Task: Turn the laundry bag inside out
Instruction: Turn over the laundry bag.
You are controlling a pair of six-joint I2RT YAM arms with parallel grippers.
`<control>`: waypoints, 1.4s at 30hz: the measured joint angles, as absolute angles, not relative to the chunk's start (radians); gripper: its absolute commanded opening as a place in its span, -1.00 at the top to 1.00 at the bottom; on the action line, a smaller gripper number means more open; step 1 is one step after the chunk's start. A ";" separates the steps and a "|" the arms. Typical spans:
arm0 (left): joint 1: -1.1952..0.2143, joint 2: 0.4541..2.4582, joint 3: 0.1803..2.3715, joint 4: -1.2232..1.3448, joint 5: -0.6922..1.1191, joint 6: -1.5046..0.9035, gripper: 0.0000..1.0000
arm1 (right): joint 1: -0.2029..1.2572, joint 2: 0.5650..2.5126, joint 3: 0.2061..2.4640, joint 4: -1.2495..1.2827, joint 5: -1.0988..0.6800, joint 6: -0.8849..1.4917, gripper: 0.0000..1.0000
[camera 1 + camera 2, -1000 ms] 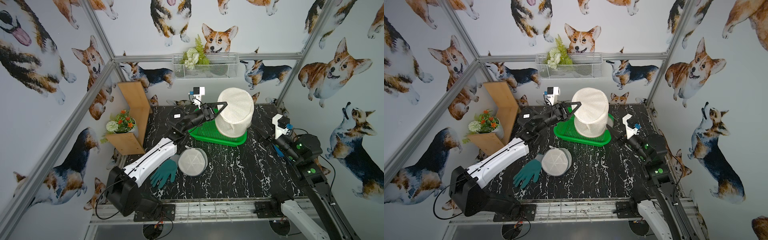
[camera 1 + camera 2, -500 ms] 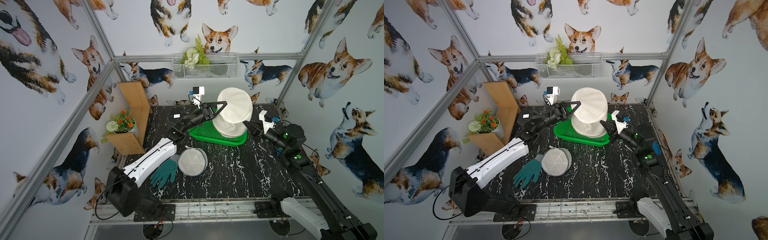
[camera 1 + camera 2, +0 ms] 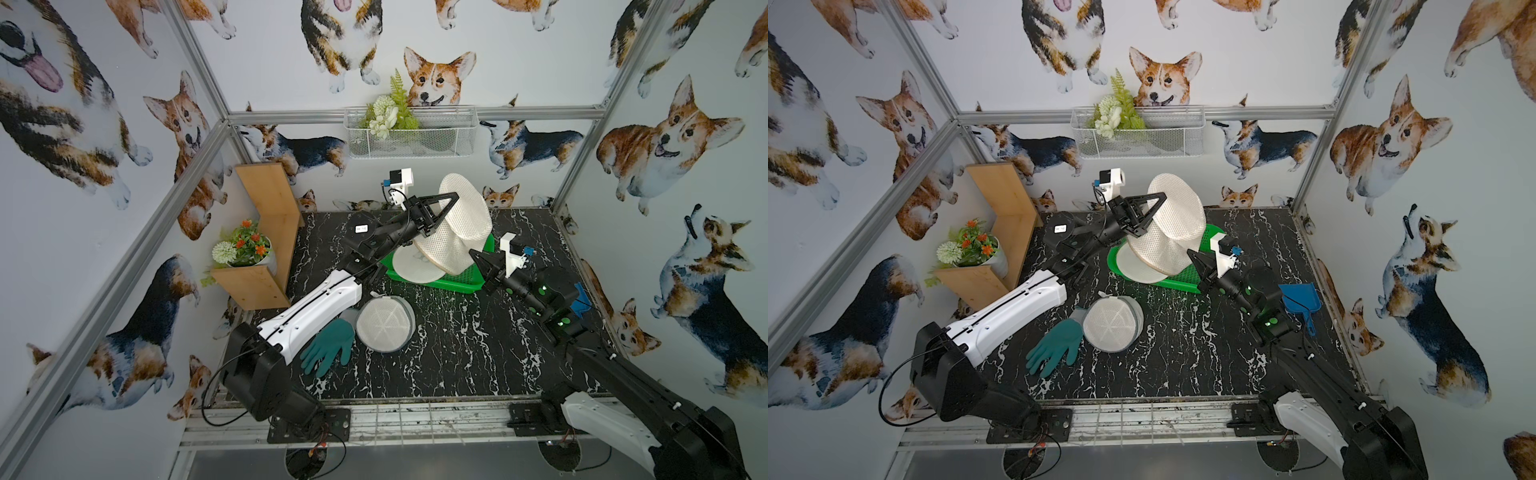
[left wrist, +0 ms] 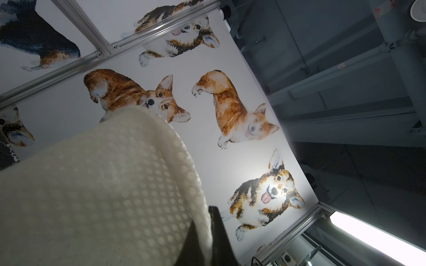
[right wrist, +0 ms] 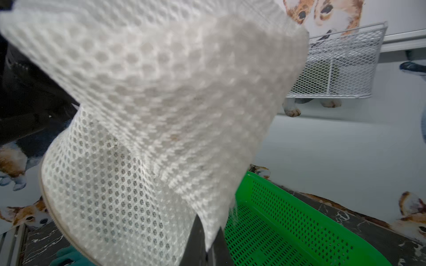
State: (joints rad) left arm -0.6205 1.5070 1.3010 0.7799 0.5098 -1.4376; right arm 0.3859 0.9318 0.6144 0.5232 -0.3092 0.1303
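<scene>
Left fingers (image 3: 451,199) are clamped tight on the upper edge of the white mesh laundry bag (image 3: 459,230), at approx. the bag's 10 o'clock in both top views. The left wrist view shows the cloth pinched between the two black tips. Right fingers (image 3: 480,261) are likewise closed on the mesh, nipping the bag's lower edge at its 4 o'clock, w/ fabric caught between the tips in the right wrist view.

The bag hangs between the two arms, lifted, tilted and twisted at its waist. It is over a green tray (image 3: 461,280) that sits toward 12 o'clock on the black marble-look worktop (image 3: 457,353). A round white mesh panel (image 3: 409,266) lies flat in the tray below the bag; whether it's joined to the bag can't be told.

Further out, a 2nd, flattened mesh bag (image 3: 384,324) w/ a grey rim lies near worktop centre. A teal glove (image 3: 328,351) is just beside it at its 8 o'clock, and a blue dustpan (image 3: 1300,301) lies at 3 o'clock by the right arm. At 9 o'clock a wooden shelf (image 3: 266,199) carries a pot of flowers (image 3: 243,249). On the back wall at 12 o'clock, a wire basket (image 3: 436,137) holds greenery.
</scene>
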 measured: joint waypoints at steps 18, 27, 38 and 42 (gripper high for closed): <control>-0.561 1.515 1.194 0.909 0.577 -1.313 1.00 | 0.385 0.683 0.788 -0.034 -0.263 0.021 -0.35; -0.535 1.517 1.126 1.012 0.824 -1.207 1.00 | 0.368 0.739 0.989 -0.171 -0.290 0.367 -0.48; -0.532 1.538 1.125 1.148 0.996 -1.212 1.00 | 0.221 0.944 1.217 -0.268 -0.550 0.572 -0.15; -0.530 1.556 1.139 1.145 1.026 -1.217 1.00 | 0.220 0.972 1.223 -0.264 -0.649 0.601 0.57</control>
State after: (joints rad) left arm -0.5304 1.5558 1.1385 1.1450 1.0256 -1.2167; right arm 0.2195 0.9722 1.2232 -0.2638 -0.6495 0.6006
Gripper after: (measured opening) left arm 0.081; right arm 0.360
